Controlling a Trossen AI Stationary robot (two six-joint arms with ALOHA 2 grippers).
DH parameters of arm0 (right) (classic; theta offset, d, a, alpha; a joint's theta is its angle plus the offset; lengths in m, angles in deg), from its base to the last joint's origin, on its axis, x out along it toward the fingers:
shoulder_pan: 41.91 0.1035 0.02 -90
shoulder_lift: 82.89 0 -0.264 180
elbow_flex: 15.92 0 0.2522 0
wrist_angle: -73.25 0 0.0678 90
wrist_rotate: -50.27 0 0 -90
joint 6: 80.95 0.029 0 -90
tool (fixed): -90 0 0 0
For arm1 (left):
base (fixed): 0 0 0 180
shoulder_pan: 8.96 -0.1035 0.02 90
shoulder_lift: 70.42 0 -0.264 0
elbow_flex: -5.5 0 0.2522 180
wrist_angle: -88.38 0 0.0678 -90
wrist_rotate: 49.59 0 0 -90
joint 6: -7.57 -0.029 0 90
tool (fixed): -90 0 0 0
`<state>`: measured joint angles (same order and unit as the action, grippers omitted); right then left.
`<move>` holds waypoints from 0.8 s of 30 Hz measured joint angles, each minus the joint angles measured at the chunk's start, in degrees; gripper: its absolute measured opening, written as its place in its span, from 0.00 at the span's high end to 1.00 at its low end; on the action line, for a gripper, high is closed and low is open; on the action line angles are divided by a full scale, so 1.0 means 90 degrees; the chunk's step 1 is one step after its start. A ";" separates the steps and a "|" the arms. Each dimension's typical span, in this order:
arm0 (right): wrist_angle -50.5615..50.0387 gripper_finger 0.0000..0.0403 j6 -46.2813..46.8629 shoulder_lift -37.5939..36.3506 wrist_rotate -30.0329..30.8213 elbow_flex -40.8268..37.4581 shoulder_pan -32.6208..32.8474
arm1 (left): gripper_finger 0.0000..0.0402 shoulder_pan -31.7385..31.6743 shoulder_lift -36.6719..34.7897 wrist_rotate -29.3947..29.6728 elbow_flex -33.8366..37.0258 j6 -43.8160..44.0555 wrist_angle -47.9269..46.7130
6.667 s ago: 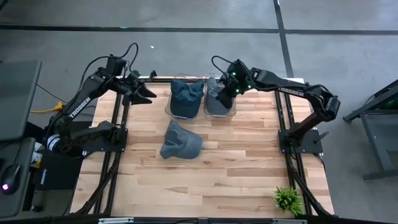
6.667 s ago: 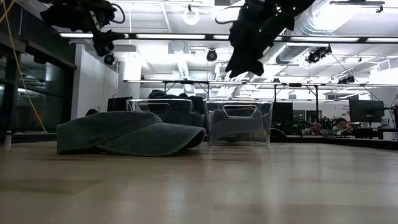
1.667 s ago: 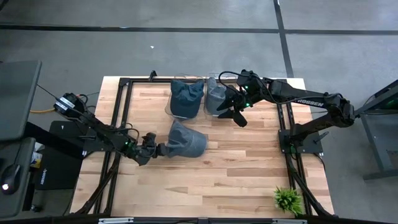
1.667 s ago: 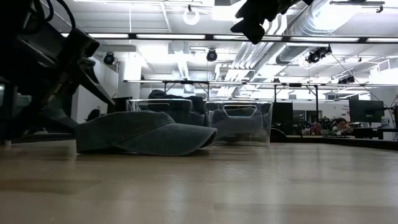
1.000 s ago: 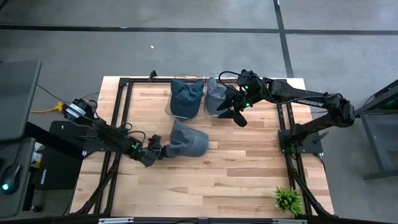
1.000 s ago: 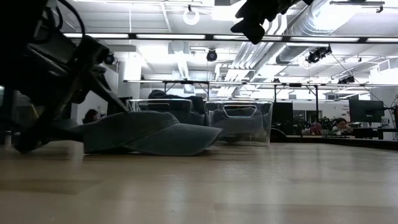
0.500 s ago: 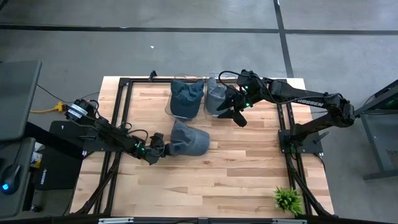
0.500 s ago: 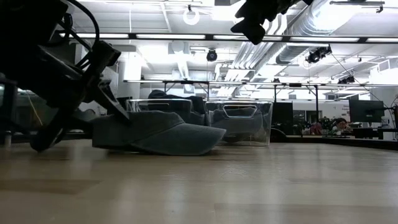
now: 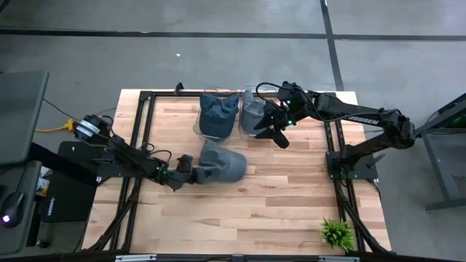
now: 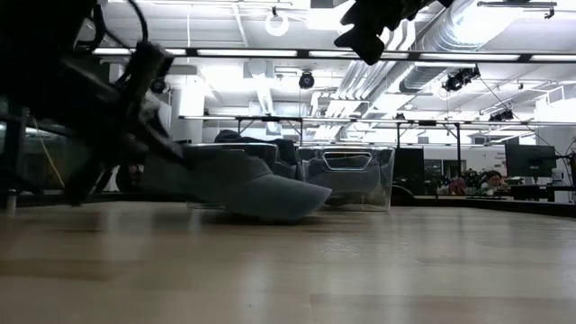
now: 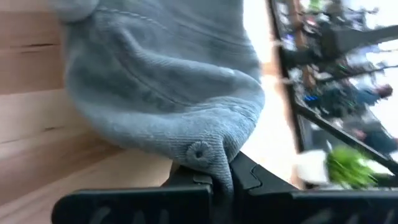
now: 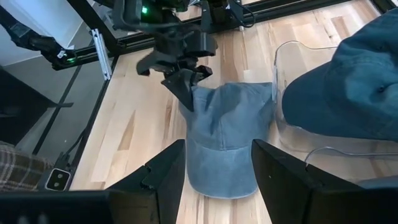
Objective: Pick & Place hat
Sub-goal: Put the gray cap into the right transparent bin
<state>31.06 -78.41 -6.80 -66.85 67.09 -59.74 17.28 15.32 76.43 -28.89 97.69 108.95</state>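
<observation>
A grey-blue cap [image 9: 222,166] lies mid-table, its brim [image 10: 292,200] toward the table's right. My left gripper [image 9: 187,171] is at the cap's left end and shut on its crown. It also shows in the right wrist view [image 12: 186,84]. My right gripper [image 9: 277,136] is open and empty, held high beside two clear bins. The left bin [image 9: 196,125] holds a dark blue cap [image 9: 218,113]. The right bin [image 9: 271,131] holds a grey cap [image 9: 252,115]. My left gripper pinches a fold of the crown's cloth [image 11: 208,163] between its two fingers, close to a stitched eyelet at the cap's rear. The fingers come low from the table's left. The rear of the cap is raised and tilted, and the brim's tip [image 10: 301,209] rests on the table.
A black frame rail [image 9: 138,145] runs along the table's left side and another [image 9: 336,156] along its right. A small green plant [image 9: 336,233] stands at the near right corner. Bare wood [image 9: 240,211] lies near of the cap.
My left gripper has gone toward the table's right, against the cap's rear, and has raised it. The cap has slid a little to the right. Its rear end has come up off the table while the brim stays down.
</observation>
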 joint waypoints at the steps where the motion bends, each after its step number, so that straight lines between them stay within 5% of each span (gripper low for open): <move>1: 0.0000 0.56 0.0000 0.0000 -0.0030 -0.0001 -0.0001 | 1.00 0.0000 -0.0089 -0.0084 -0.0002 -0.0195 0.0070; 17: 0.0088 0.56 -0.0125 0.0000 -0.0666 0.0000 0.0000 | 1.00 -0.0005 -0.1675 -0.1575 -0.0246 -0.2556 0.0005; 24: 0.0465 0.56 -0.0104 0.0000 -0.0767 0.0000 -0.0001 | 1.00 -0.0424 -0.2103 -0.2695 -0.1470 -0.3482 -0.2226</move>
<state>35.24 -79.35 -6.80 -73.75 67.10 -59.75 13.46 -3.61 52.18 -42.12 66.35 88.92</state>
